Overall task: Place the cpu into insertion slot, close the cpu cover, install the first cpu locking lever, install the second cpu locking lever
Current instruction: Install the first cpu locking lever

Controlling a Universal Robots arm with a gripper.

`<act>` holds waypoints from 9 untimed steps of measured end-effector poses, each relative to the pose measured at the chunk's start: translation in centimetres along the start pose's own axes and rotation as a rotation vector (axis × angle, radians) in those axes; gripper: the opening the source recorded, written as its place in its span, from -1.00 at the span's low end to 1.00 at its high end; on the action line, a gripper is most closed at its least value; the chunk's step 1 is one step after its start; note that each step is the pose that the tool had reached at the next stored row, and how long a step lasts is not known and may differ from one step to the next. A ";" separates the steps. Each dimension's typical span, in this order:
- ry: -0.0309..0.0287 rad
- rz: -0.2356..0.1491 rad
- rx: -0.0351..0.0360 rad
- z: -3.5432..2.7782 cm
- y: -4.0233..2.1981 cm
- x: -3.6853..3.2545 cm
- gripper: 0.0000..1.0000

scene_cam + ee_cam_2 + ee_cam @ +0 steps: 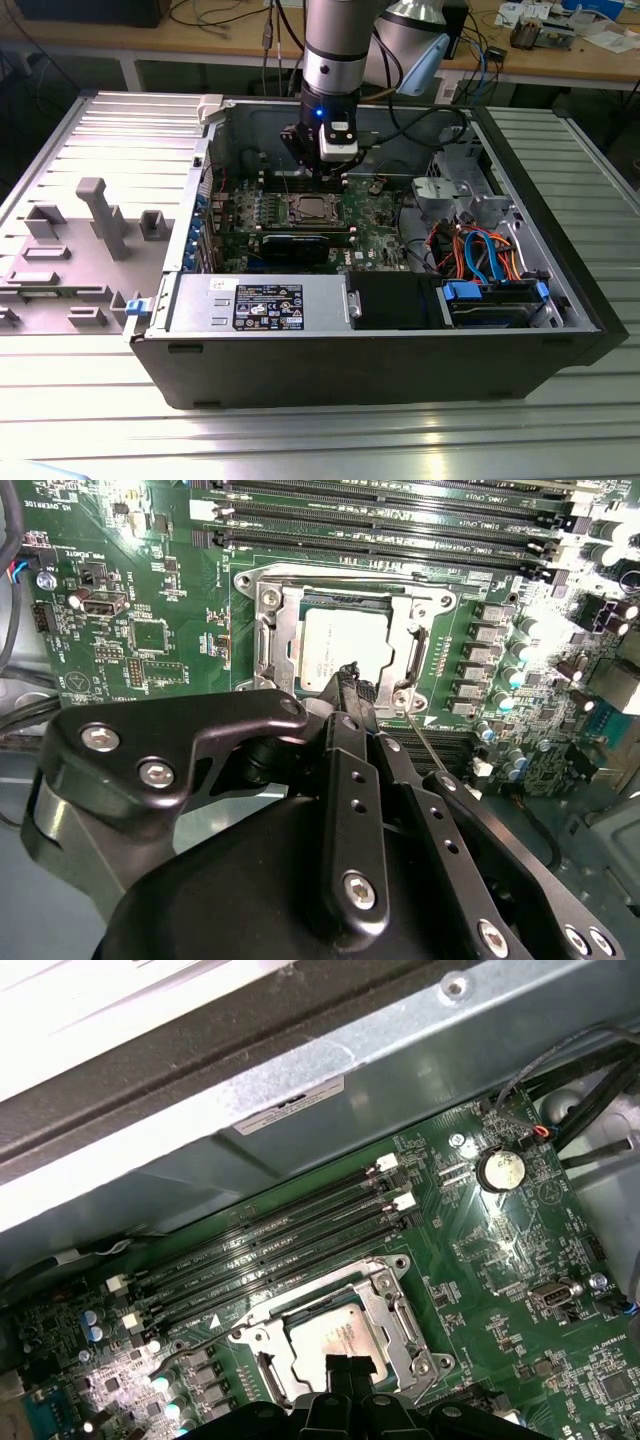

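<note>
— Gripper [330,172] first: where is it in the exterior view?
— Down inside the computer case [400,370], hanging over the green board [375,215]. The cpu [310,209] lies just beneath it, apart from the tips.
— And the second wrist view?
— Its fingers [345,780] run together to a narrow point, with nothing between them as far as I can see. The cpu sits flat in the insertion slot [262,598] just past that point, and the cpu cover [412,620] lies down around it. So I judge the first two steps done.
— The levers?
— A thin rod [428,742] juts away from the slot's corner, right beside the fingertips. It looks unlatched to me, so the locking is not yet done.
— First wrist view?
— Same story: the grey chip is framed by the cover, just beyond the gripper's tip. The same rod [195,1345] bows away on the side towards the capacitors. I cannot tell whether the tips touch anything.
</note>
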State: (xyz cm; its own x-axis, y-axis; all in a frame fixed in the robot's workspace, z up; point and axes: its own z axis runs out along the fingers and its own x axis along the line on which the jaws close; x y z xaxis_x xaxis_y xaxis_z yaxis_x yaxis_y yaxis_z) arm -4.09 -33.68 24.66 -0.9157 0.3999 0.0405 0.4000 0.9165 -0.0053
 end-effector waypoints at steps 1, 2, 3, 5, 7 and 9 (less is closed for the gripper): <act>0.0000 -0.001 0.0001 0.00 0.00 0.00 -0.79; 0.0000 -0.002 0.0001 0.00 0.00 0.00 -0.79; 0.0000 -0.003 0.0001 0.00 0.00 0.00 -0.79; 0.0000 -0.006 0.0002 0.00 0.00 0.00 -0.79; -0.0001 -0.008 0.0003 0.00 0.00 0.00 -0.79; -0.0001 -0.011 0.0004 0.00 0.00 0.00 -0.79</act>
State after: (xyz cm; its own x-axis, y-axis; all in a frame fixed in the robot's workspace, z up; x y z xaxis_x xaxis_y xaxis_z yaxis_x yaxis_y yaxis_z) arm -4.09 -33.68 24.66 -0.9202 0.3894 0.0404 0.3895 0.9210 -0.0053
